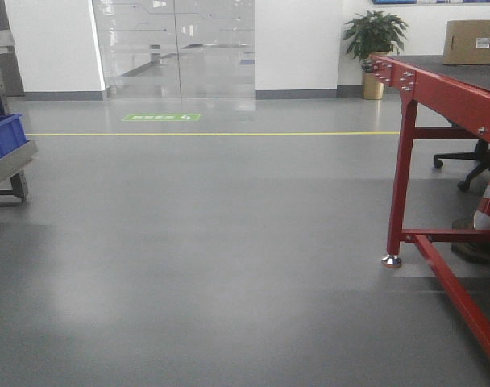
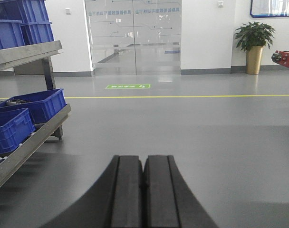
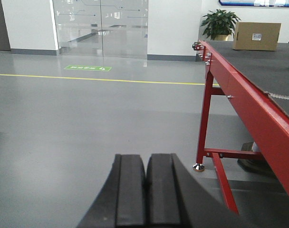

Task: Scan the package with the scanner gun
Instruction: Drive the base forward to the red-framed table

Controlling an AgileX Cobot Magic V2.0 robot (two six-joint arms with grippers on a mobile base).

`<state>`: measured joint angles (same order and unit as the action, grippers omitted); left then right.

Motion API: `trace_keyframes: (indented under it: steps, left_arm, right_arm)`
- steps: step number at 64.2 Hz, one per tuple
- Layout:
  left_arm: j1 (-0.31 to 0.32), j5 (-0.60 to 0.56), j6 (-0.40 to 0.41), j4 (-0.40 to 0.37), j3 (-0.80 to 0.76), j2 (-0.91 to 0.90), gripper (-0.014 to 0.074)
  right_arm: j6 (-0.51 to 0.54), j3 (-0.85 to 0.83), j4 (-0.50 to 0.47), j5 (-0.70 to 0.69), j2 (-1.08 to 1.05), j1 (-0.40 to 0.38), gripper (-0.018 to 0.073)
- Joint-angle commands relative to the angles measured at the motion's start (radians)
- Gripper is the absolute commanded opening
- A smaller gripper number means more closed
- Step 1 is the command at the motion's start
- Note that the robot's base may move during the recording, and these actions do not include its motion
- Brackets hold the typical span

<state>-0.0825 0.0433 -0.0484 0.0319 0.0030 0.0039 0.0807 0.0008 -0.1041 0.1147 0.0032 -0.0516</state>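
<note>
The task is at its very start, and none of its steps looks done. The left hand [image 2: 143, 190] has its 2 fingers pressed together with nothing between them, and it points over bare grey floor toward the glass doors [image 2: 135, 38]. The right hand [image 3: 147, 190] is the same: fingers together, empty, low above the floor.

The package [image 3: 256, 36], a brown cardboard box with a white label, stands at the far end of the red desk [image 3: 249, 99]. The desk runs along the right side of the scene. The box is well apart from both hands, and the right hand is the nearer of the 2 to it.

I do not see the scanner gun in any of the 3 views. A thin cord [image 3: 282, 96] lies on the desk top at the right edge of the right wrist view. It may belong to the scanner, but the view cuts it off and I cannot tell.

On the left a metal rack [image 2: 30, 137] carries blue bins [image 2: 40, 102], and no parcel shows there. A potted plant [image 1: 374, 36] stands by the far wall, behind the desk's far corner.

So everything is left to do, in my judgement: find and take the scanner gun, bring it to the box, aim it at the label and scan. The robot probably needs first to turn or drive toward the desk, because both hands now face open floor.
</note>
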Motion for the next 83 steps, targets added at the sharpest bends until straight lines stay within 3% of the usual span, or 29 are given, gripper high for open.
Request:
trace_keyframes:
  steps: [1, 83]
  left_arm:
    - [-0.004, -0.016, 0.008, -0.002, -0.003, -0.004, -0.0111]
    - [-0.004, -0.016, 0.008, -0.002, -0.003, -0.004, -0.0111]
  right_arm:
    - [0.0, -0.001, 0.005, -0.012, -0.003, 0.001, -0.016]
    - [0.0, -0.001, 0.005, -0.017, -0.003, -0.009, -0.016]
